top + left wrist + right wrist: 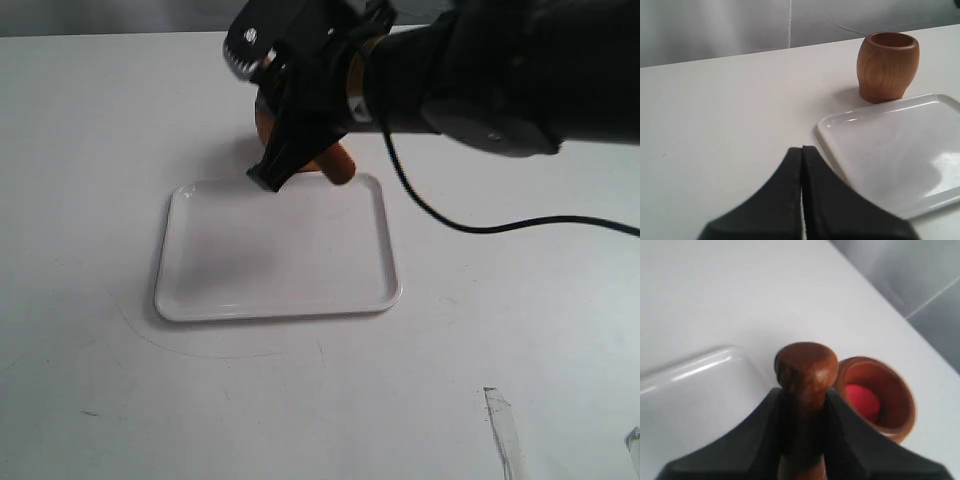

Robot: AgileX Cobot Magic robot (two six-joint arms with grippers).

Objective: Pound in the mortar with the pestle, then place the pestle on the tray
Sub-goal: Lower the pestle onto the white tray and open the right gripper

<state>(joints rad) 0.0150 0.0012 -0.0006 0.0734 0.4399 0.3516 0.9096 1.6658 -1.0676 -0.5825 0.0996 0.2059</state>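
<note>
While the right gripper (pixel 804 401) is clenching the dark reddish-brown wooden pestle (pixel 806 365) below its rounded end, this stiff, light, smooth club is likely needing a firm squeeze.

Exterior view: the right arm (pixel 500 70) enters from the upper right of the frame and reaches left across the top centre, wrist pitched down. The right gripper (pixel 268 178) points down and left, its fingers clamped on the pestle (pixel 805 370), one on each side of the shaft. The left gripper (pixel 802 150) has its fingers pressed together, tips touching, with nothing between them.
</note>
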